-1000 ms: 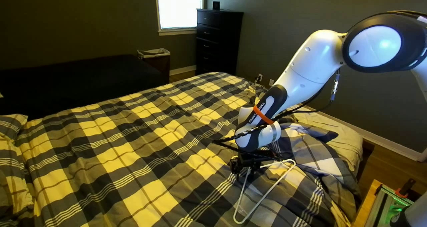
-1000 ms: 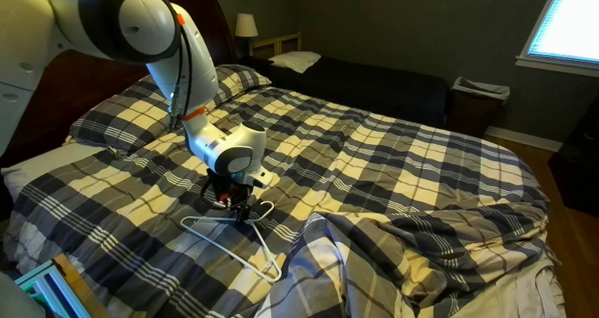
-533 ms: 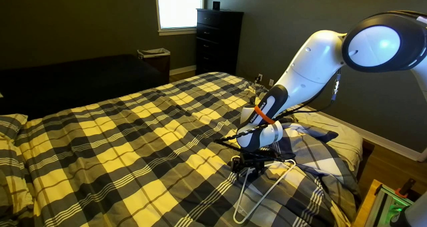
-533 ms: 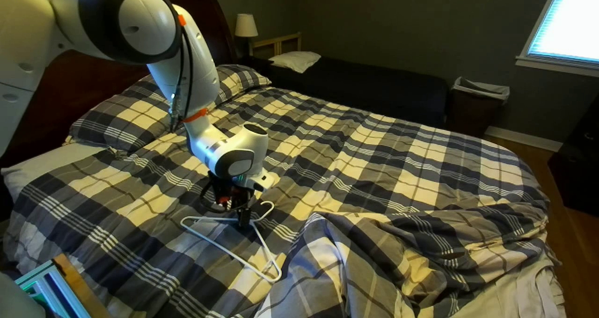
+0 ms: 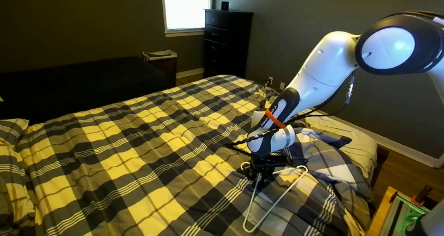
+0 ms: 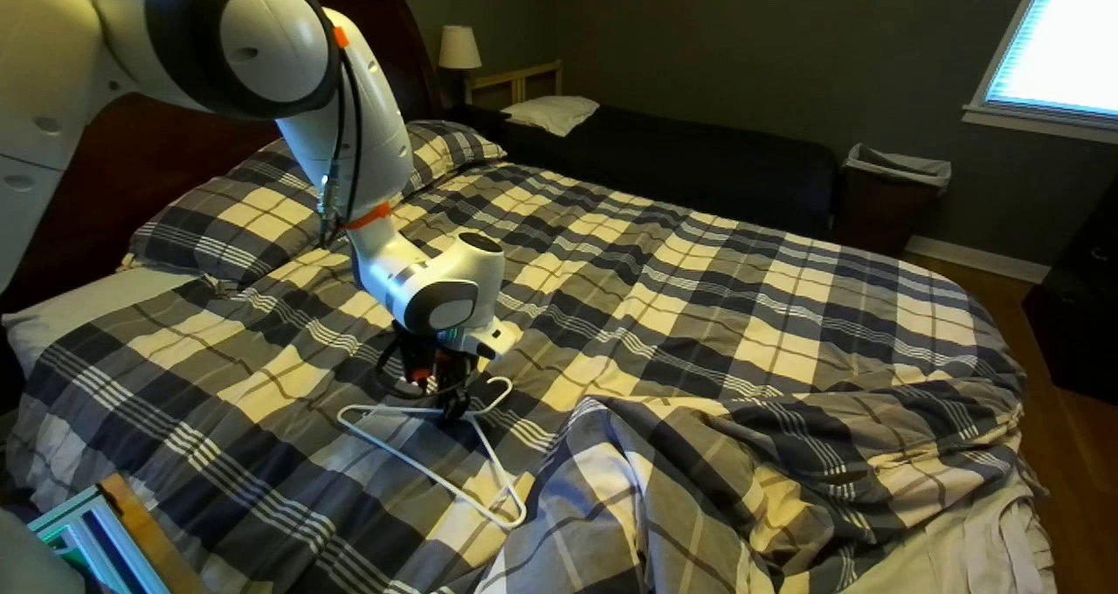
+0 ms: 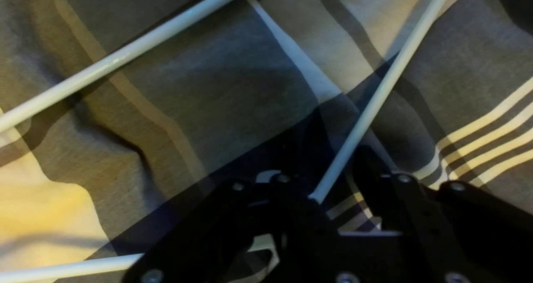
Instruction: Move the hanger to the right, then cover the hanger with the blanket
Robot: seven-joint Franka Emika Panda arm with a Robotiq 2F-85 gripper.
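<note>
On the blanket [image 6: 681,288], the hanger [image 7: 125,54] is laid just beside the blanket's rumpled part. Low over the blanket, the gripper [image 6: 452,409] is held with its jaws parted, one hanger bar being seen between them.

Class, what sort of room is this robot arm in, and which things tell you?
Most likely a bedroom: a bed-sized plaid blanket spreads out next to a matching pillow, and a tall, dark chest of drawers stands beyond.
</note>
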